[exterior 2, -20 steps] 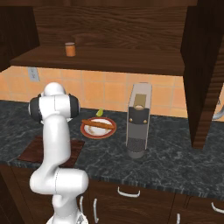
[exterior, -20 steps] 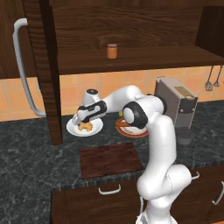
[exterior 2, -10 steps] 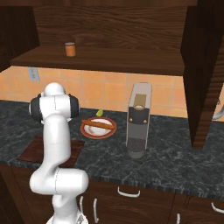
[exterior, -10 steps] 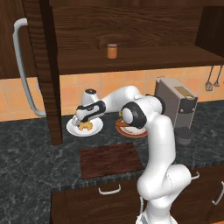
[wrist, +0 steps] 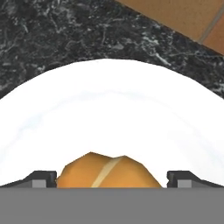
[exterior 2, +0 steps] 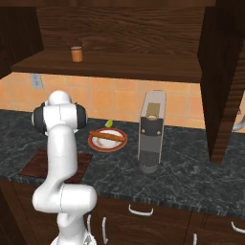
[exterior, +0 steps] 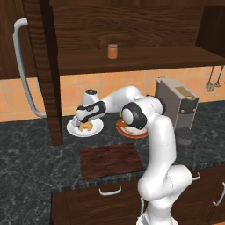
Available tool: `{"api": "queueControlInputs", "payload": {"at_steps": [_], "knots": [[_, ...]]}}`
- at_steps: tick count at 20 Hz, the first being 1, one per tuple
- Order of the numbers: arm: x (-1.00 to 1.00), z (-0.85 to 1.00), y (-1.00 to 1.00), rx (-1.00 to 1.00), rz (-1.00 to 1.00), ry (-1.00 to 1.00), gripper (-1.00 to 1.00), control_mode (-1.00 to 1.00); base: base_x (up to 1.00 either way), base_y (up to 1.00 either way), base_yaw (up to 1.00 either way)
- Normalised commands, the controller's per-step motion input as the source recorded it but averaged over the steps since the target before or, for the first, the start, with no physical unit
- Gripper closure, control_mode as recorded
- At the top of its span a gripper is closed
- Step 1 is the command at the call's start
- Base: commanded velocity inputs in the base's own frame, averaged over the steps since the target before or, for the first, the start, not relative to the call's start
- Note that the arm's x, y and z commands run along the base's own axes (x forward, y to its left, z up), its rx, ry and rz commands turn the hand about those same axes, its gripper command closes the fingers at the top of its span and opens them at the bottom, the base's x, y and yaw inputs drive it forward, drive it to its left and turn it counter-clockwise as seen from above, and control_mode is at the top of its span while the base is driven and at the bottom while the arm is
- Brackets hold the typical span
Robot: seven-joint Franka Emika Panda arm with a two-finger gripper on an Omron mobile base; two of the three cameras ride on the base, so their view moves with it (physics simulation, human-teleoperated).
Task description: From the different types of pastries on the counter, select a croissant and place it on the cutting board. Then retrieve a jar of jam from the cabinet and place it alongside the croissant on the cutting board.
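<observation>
The gripper point(wrist: 111, 177) sits low over the white plate point(wrist: 111, 105), jaws spread wide on either side of the croissant point(wrist: 107, 171) without closing on it, positioned for pickup. The cutting board point(exterior: 110, 160) lies bare nearby.

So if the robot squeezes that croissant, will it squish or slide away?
It would probably squish a little: the croissant looks puffy and rounded, so likely soft and light. It could also skid, since it lies on a smooth white plate. The end effector has a fingertip on each side of it, which should help keep it from sliding.
</observation>
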Motion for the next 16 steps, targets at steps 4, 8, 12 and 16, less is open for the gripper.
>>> {"api": "queueControlInputs", "payload": {"at_steps": [4,8,12,16], "knots": [[0.00,-0.13,0.05,0.11,0.00,0.00,1.00,-1.00,0.00,0.00,0.00],[0.00,-0.09,0.00,0.08,0.00,0.00,1.00,-1.00,0.00,0.00,0.00],[-0.02,-0.03,-0.06,0.06,0.00,0.00,1.00,-1.00,0.00,0.00,0.00],[-0.11,0.03,0.00,0.03,0.00,0.00,1.00,-1.00,0.00,0.00,0.00]]}}
